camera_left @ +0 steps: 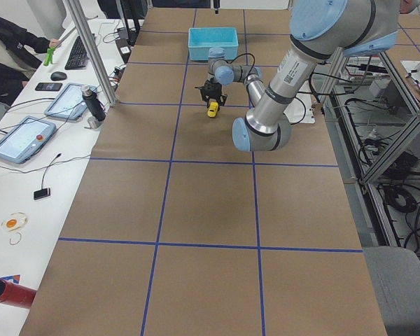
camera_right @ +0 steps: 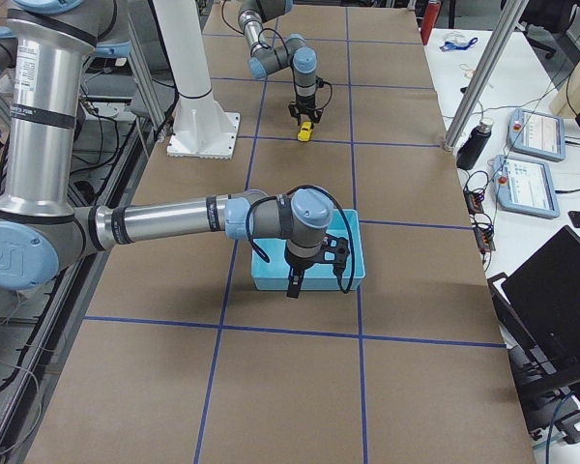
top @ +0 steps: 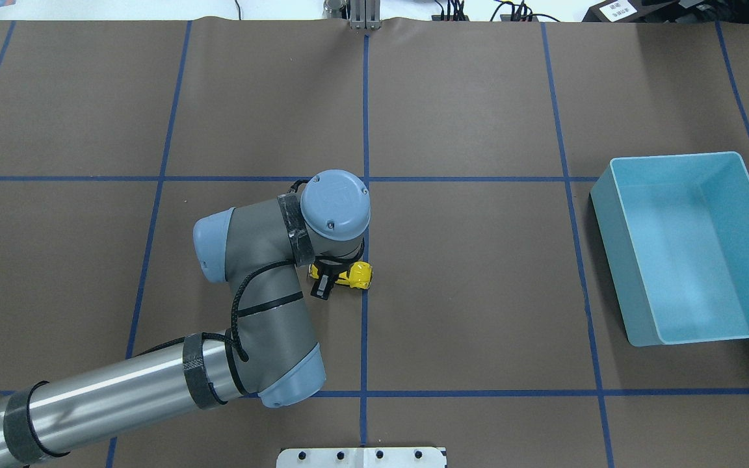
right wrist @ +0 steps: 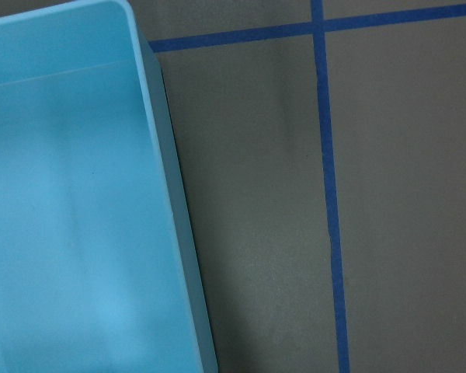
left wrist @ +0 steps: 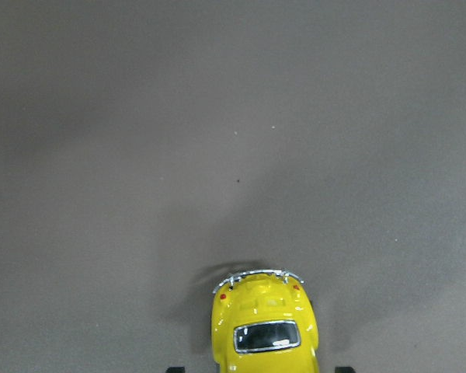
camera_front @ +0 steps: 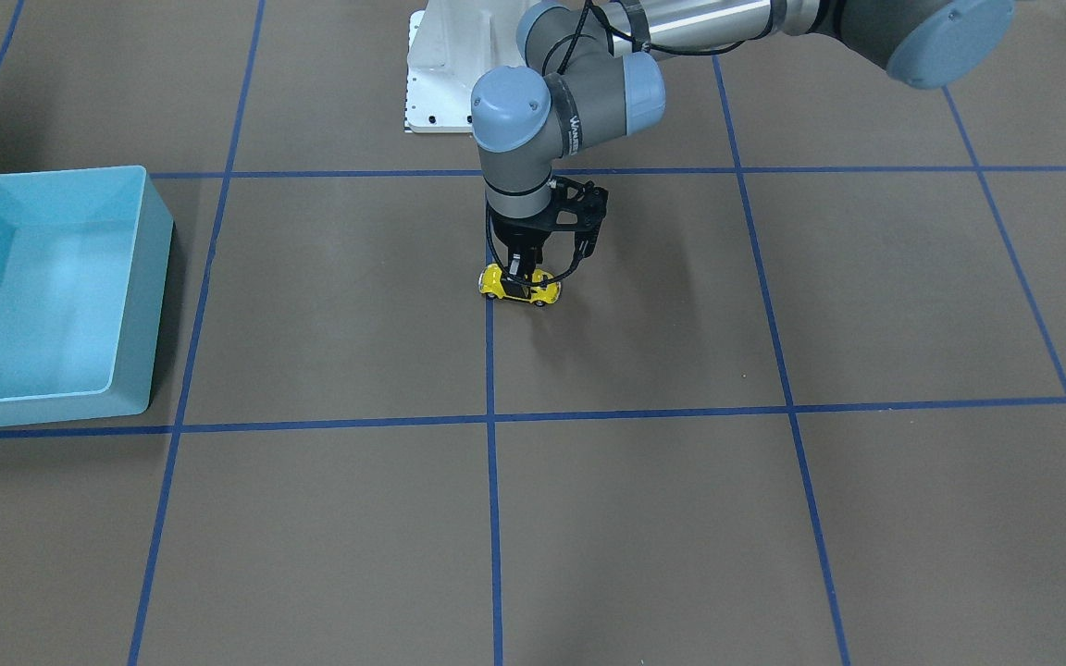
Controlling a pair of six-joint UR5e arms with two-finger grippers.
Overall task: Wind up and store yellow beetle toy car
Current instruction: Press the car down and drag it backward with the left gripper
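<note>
Two fingers of the left gripper [camera_front: 522, 269] point straight down and stand spread, one on each side of the yellow beetle toy car [camera_front: 520, 286]. In the left wrist view a strip of table shows between each fingertip and the car body, so nothing is pinched. The car sits wheels-down on the brown table [camera_front: 644, 518] near its middle, with one end at a blue tape line [camera_front: 491, 370]. The light-blue bin [camera_front: 152, 305] stands well apart from the car, toward the robot's right side. The right gripper [camera_right: 296, 282] hangs beside the bin's near wall in the exterior right view. I cannot tell whether its fingers are spread or together. Its wrist camera shows one bin corner and crossing tape lines.
</note>
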